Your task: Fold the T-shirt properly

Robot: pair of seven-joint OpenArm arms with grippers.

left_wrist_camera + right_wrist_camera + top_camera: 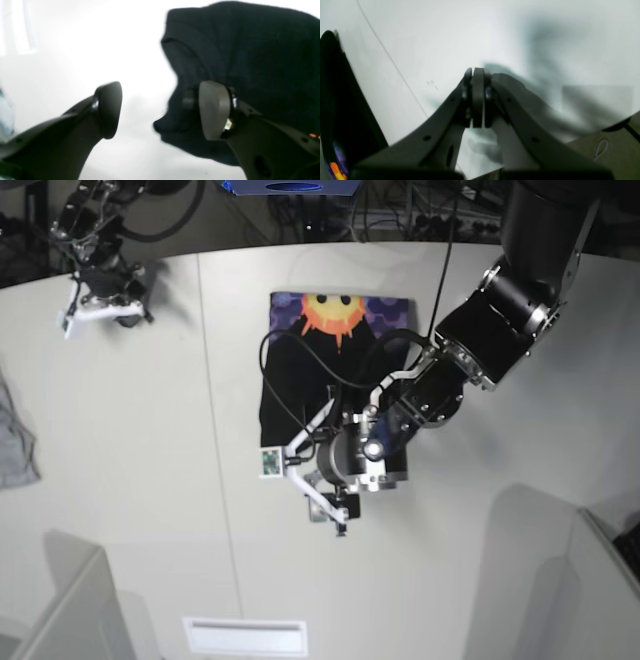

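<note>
The black T-shirt [335, 395] lies folded into a rectangle in the middle of the white table [140, 480], with its orange sun print [338, 310] on purple at the far end. My left gripper [303, 490] is open over the middle of the shirt's near edge. In the left wrist view [161, 110] one finger [215, 110] is over the shirt's black edge [250, 50] and the other finger [108, 110] is over bare table. My right gripper [85, 312] is shut and empty at the far left of the table. It shows shut in the right wrist view [477, 75], with the shirt [335, 100] at the left edge.
A small grey cloth [15, 445] lies at the table's left edge. A seam [215, 430] runs across the table left of the shirt. Grey partitions [70, 610] stand at the near corners. Cables and equipment lie beyond the far edge.
</note>
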